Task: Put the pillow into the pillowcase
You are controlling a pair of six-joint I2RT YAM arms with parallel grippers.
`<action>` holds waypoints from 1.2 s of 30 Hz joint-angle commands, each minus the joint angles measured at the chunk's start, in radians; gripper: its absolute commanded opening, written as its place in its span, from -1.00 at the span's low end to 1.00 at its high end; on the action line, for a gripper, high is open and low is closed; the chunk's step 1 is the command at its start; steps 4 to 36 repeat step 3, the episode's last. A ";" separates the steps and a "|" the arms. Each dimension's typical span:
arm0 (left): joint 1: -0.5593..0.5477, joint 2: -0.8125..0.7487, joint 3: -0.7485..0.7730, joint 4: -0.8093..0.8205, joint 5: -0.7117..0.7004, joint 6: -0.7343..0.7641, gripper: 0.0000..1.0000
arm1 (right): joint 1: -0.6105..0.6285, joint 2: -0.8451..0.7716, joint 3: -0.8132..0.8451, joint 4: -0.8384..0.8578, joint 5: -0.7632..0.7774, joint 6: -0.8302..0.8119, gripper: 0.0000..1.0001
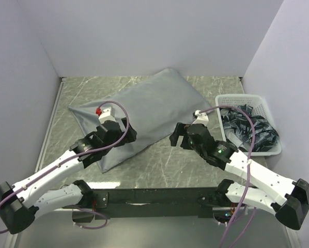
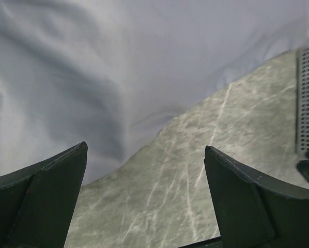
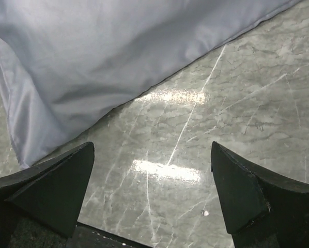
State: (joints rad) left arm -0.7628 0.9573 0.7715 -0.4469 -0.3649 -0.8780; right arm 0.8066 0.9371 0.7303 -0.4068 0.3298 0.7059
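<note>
- The left gripper (image 2: 145, 147) has its jaws spread wide and holds nothing. In its wrist view, grey cloth shows to the left between the fingers and bare table to the right.
- The right gripper (image 3: 152, 144) is spread just as wide and is also empty. It hovers over bare table, just near of the cloth's edge.
- The pillowcase (image 1: 149, 106) lies plump and rounded on the table, with its long axis running from near-left to far-right.
- The left gripper sits over the pillowcase's near-left end and is the closer arm. The right gripper faces the near long edge about midway along, close beside it but apart from it.
- No cream pillow shows in any view. Since the sack bulges, the pillow is probably already inside, though which end is the mouth cannot be told.
- The right wrist view shows a flat, limp corner of cloth at its left. Any tidying would likely start there.
- The table (image 1: 159, 165) is grey-green marbled stone with a glossy glare.
- A white basket (image 1: 224, 98) of dark packets stands at the right, near the right arm.
- Plain pale walls close in the left, far and right sides.
</note>
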 commanded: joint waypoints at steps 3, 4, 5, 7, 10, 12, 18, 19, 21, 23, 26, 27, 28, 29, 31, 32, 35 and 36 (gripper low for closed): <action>-0.001 -0.009 0.041 0.045 -0.035 0.007 0.99 | -0.009 0.008 0.012 0.043 0.026 0.017 0.99; -0.001 -0.009 0.041 0.045 -0.035 0.007 0.99 | -0.009 0.008 0.012 0.043 0.026 0.017 0.99; -0.001 -0.009 0.041 0.045 -0.035 0.007 0.99 | -0.009 0.008 0.012 0.043 0.026 0.017 0.99; -0.001 -0.009 0.041 0.045 -0.035 0.007 0.99 | -0.009 0.008 0.012 0.043 0.026 0.017 0.99; -0.001 -0.009 0.041 0.045 -0.035 0.007 0.99 | -0.009 0.008 0.012 0.043 0.026 0.017 0.99; -0.001 -0.009 0.041 0.045 -0.035 0.007 0.99 | -0.009 0.008 0.012 0.043 0.026 0.017 0.99; -0.001 -0.009 0.041 0.045 -0.035 0.007 0.99 | -0.009 0.008 0.012 0.043 0.026 0.017 0.99; -0.001 -0.009 0.041 0.045 -0.035 0.007 0.99 | -0.009 0.008 0.012 0.043 0.026 0.017 0.99; -0.001 -0.009 0.041 0.045 -0.035 0.007 0.99 | -0.009 0.008 0.012 0.043 0.026 0.017 0.99; -0.001 -0.009 0.041 0.045 -0.035 0.007 0.99 | -0.009 0.008 0.012 0.043 0.026 0.017 0.99; -0.001 -0.009 0.041 0.045 -0.035 0.007 0.99 | -0.009 0.008 0.012 0.043 0.026 0.017 0.99; -0.001 -0.009 0.041 0.045 -0.035 0.007 0.99 | -0.009 0.008 0.012 0.043 0.026 0.017 0.99; -0.001 -0.009 0.041 0.045 -0.035 0.007 0.99 | -0.009 0.008 0.012 0.043 0.026 0.017 0.99; -0.001 -0.009 0.041 0.045 -0.035 0.007 0.99 | -0.009 0.008 0.012 0.043 0.026 0.017 0.99; -0.001 -0.009 0.041 0.045 -0.035 0.007 0.99 | -0.009 0.008 0.012 0.043 0.026 0.017 0.99; -0.001 -0.009 0.041 0.045 -0.035 0.007 0.99 | -0.009 0.008 0.012 0.043 0.026 0.017 0.99; -0.001 -0.009 0.041 0.045 -0.035 0.007 0.99 | -0.009 0.008 0.012 0.043 0.026 0.017 0.99; -0.001 -0.009 0.041 0.045 -0.035 0.007 0.99 | -0.009 0.008 0.012 0.043 0.026 0.017 0.99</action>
